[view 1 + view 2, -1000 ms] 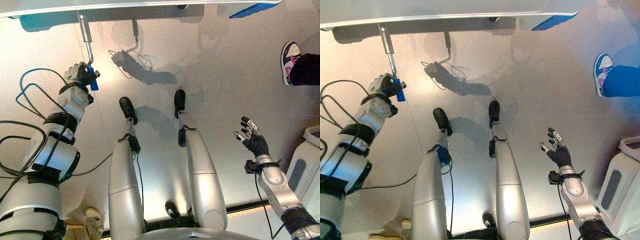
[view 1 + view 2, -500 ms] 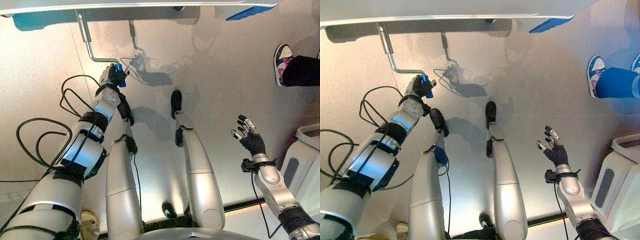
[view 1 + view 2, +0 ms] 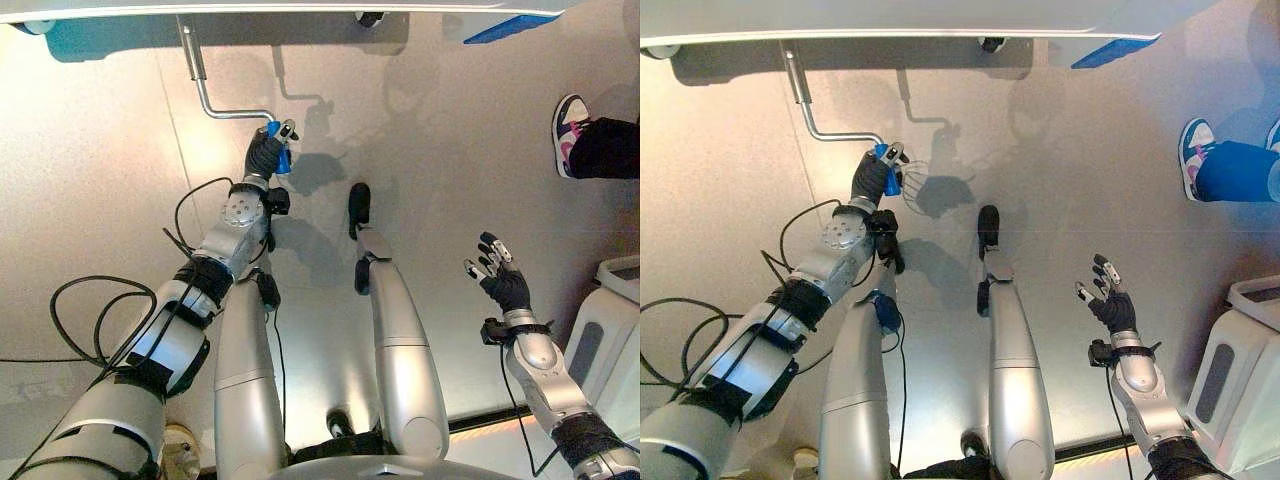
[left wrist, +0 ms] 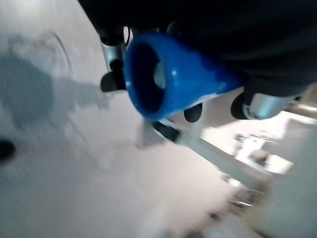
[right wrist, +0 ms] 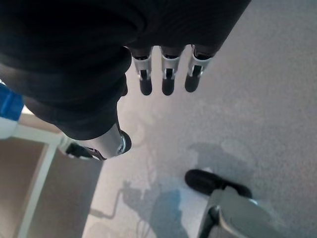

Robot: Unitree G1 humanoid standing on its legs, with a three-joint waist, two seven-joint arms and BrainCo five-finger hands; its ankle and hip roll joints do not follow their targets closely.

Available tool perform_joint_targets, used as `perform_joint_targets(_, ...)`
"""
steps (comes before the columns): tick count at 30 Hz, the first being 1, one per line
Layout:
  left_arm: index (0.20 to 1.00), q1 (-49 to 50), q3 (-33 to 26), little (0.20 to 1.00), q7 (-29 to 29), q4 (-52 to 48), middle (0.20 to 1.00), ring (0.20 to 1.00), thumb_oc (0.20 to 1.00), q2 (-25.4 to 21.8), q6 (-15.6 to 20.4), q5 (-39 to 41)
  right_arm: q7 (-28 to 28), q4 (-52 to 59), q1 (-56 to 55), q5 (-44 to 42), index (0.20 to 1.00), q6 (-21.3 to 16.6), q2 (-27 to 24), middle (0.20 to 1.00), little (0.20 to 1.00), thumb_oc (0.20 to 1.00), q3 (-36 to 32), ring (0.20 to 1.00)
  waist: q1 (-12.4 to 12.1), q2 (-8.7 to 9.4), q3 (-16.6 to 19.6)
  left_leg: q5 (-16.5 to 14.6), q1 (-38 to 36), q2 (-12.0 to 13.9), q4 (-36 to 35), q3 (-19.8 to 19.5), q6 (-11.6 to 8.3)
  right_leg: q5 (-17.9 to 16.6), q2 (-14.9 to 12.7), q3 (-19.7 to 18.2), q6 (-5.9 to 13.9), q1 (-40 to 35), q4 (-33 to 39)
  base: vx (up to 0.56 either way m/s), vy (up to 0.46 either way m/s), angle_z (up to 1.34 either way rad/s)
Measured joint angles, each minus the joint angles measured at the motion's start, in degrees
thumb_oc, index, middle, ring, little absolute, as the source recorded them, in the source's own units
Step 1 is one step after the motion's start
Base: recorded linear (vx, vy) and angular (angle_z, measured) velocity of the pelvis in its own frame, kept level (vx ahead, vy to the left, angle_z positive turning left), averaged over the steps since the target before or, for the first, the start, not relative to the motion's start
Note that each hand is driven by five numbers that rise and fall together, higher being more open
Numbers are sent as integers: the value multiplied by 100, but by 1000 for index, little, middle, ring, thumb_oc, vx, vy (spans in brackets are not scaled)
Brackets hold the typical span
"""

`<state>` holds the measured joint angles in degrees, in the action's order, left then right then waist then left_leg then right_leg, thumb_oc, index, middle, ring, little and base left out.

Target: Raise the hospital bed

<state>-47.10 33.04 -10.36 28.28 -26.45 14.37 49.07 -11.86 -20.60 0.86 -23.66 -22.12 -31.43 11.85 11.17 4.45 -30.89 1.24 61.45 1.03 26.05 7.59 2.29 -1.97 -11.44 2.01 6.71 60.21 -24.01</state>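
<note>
along the top edge of the head views runs the pale, smooth underside of the hospital bed, a flat slab with a blue corner piece toward the upper right. from its underside at upper left hangs the crank, a thin polished metal rod that drops straight down, bends in a rounded elbow and then runs sideways to the right.

at the end of that sideways run sits the blue handle, a glossy plastic sleeve. the left hand, upper middle-left of the frame, has its dark-covered fingers curled round this handle, gripping it. in the left wrist view the handle shows as a hollow, flared blue tube with a dark open mouth, pressed against the dark ribbed cover, with a dark fingertip just beside it.

the floor is a smooth, faintly speckled grey sheet with a dull sheen.

at lower right of the head views the right hand is held up in the air, well apart from the crank, its fingers straight and spread, holding nothing; in the right wrist view its silver fingers stand in a straight row.

at the right edge, a person's shoe rests on the floor, and below it stands a white moulded casing with rounded corners.
</note>
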Motion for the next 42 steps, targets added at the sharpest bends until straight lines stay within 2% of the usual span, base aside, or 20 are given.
perform_joint_targets(7, 200, 524, -65, 200, 365, -1160, 200, 200, 200, -414, 5, 824, -16, -217, 4, 57, 1000, 16, 191, 1000, 1000, 1000, -20, 1000, -157, -8, -4, 28, -163, -53, -106, 2, 23, -32, -62, 17, 33, -131, -18, 2, -4, 2)
perform_joint_targets(11, 200, 1020, -360, 200, 508, -1948, 200, 200, 200, -966, 9, 1159, -19, -454, -6, 144, 1000, 84, 224, 1000, 1000, 1000, -76, 1000, -319, -24, -8, 50, -303, -76, -193, -26, -9, 11, -84, 25, 20, -225, -40, 1, 0, 1)
perform_joint_targets(13, 200, 1204, -546, 200, 598, -2096, 200, 200, 200, -1119, 4, 1264, -11, -508, -4, 175, 1000, 105, 234, 1000, 1000, 1000, -78, 1000, -438, -33, -12, 62, -343, -91, -224, -55, -29, 61, -104, 54, 7, -245, -92, 10, 4, 7)
perform_joint_targets(14, 200, 1251, -629, 200, 602, -2154, 200, 200, 200, -1103, 7, 1299, -10, -516, -10, 175, 1000, 108, 245, 1000, 1000, 1000, -91, 1000, -408, -33, -12, 65, -367, -95, -240, -57, -34, 79, -106, 60, 6, -251, -107, 12, 7, 9)
perform_joint_targets(15, 200, 1405, -750, 200, 613, -2232, 200, 200, 200, -1264, -11, 1308, 3, -544, 22, 179, 1000, 112, 258, 1000, 1000, 1000, -104, 1000, -519, -63, -22, 64, -392, -106, -257, -90, -48, 109, -120, 90, -8, -285, -125, 16, 8, 7)
perform_joint_targets(16, 200, 1482, -880, 200, 614, -2299, 200, 200, 200, -1355, -10, 1307, 2, -542, 22, 179, 1000, 112, 274, 1000, 1000, 1000, -131, 1000, -450, -65, -21, 66, -393, -100, -260, -106, -53, 125, -115, 110, -14, -288, -132, 7, 6, 7)
perform_joint_targets(18, 200, 1611, -1018, 200, 624, -2309, 200, 200, 200, -1489, 2, 1302, 2, -576, 22, 181, 1000, 115, 300, 1000, 1000, 1000, -200, 1000, -538, -76, -25, 69, -404, -105, -254, -146, -58, 180, -134, 168, -25, -312, -203, 16, 21, 11)
perform_joint_targets(25, 200, 1988, -1192, 200, 565, -2334, 200, 200, 200, -1712, -21, 1231, 9, -633, 35, 229, 1000, 111, 312, 1000, 1000, 1000, -249, 1000, -511, -106, -42, 48, -556, -80, -294, -167, -102, 270, -109, 189, -49, -432, -218, 7, 23, 1)
perform_joint_targets(34, 200, 2368, -1468, 200, 364, -2248, 200, 200, 200, -1958, -62, 325, 11, -680, 43, 288, 1000, 112, 210, 1000, 1000, 1000, -248, 1000, -515, -197, -59, 20, -695, 3, -343, -204, -206, 396, -32, 225, -141, -506, -315, 7, 37, -1)
perform_joint_targets(40, 200, 2392, -1486, 200, 64, -1901, 200, 200, 200, -2231, -85, -846, 6, -672, 50, 311, 1000, 107, 49, 1000, 1000, 1000, -247, 1000, -582, -251, -46, 21, -833, 50, -350, -216, -248, 462, -7, 241, -187, -618, -386, 0, 12, 1)
perform_joint_targets(42, 200, 2344, -1495, 200, -10, -1752, 200, 200, 200, -2230, -85, -1020, 5, -694, 49, 343, 1000, 107, 32, 1000, 1000, 1000, -247, 1000, -592, -263, -42, 25, -860, 54, -364, -211, -262, 466, 3, 233, -195, -619, -406, 0, 11, -2)
